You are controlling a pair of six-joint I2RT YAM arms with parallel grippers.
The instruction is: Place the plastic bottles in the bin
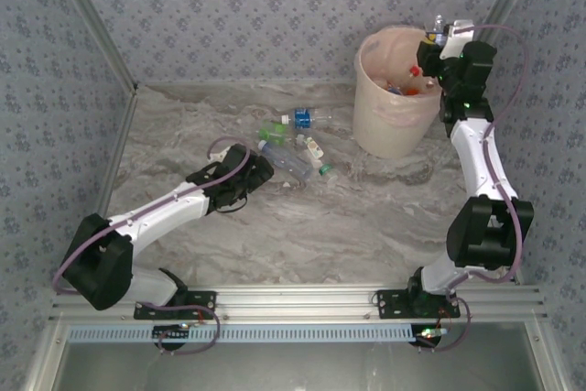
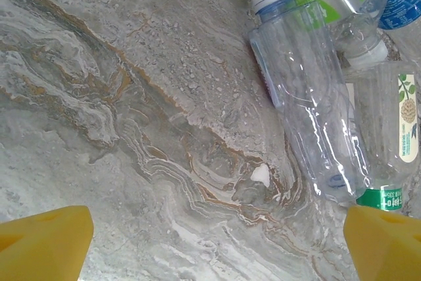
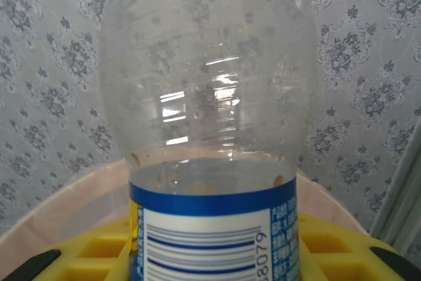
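Right claw (image 1: 434, 43) is opening around a blue-labelled bottle (image 3: 210, 129), holding it upright, cap up, over the far right rim of the bin (image 1: 389, 125). The bin's mouth is sitting just below and left, so I'm reckoning a drop is next. Left claw (image 1: 258, 164) is hanging wide open and empty, low over the worktop (image 2: 131, 129). It's the arm nearer the loose bottles (image 1: 298, 148), with 1 clear bottle (image 2: 309, 103) lying lengthwise ahead, its base near a yellow finger (image 2: 388, 241)
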